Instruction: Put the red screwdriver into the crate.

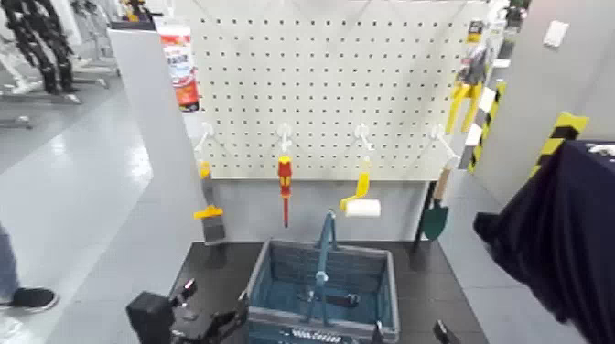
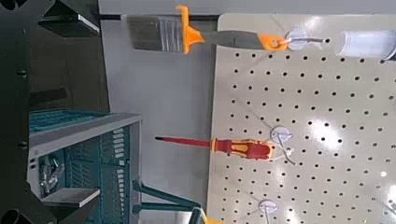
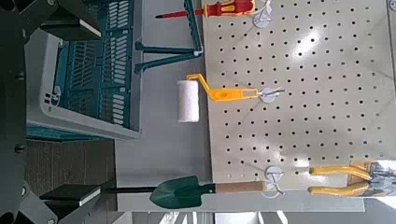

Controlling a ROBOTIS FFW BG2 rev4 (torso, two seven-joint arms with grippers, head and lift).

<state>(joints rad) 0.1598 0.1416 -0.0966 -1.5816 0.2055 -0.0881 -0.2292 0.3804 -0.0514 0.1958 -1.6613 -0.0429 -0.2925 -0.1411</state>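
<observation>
1. The red screwdriver (image 1: pixel 285 174) hangs by its handle end from a white hook (image 1: pixel 285 139) on the pegboard (image 1: pixel 366 82), shaft pointing down, above the far side of the crate (image 1: pixel 293 261). It hangs between the scraper (image 1: pixel 212 224) and the paint roller (image 1: pixel 362 209).
2. The left pincer (image 2: pixel 89 110) is at the left side of the crate, its jaws spread apart with nothing between them. The right pincer (image 3: pixel 89 110) waits on the crate's right side, also apart and empty.
3. The step in hand, as I judge it, is reaching for the screwdriver with the left pincer; the task is at its start, with 0 tools in the crate by the robot's doing.
4. Lift the left pincer clear of the crate rim first, then come at the tool from the front, level with the red grip. The scraper could be knocked on a wide swing from the left.
5. Straddle the handle squarely, 1 jaw on each side, and close below the hook so that the pincer does not pinch it. The thin shaft would likely twist if gripped instead.
6. Once it is held, ease it up and off the hook before drawing back; a straight tug could snag.
7. Lower it beside the upright crate handle (image 1: pixel 326 229), inside the walls, and release low so it does not bounce.
</observation>
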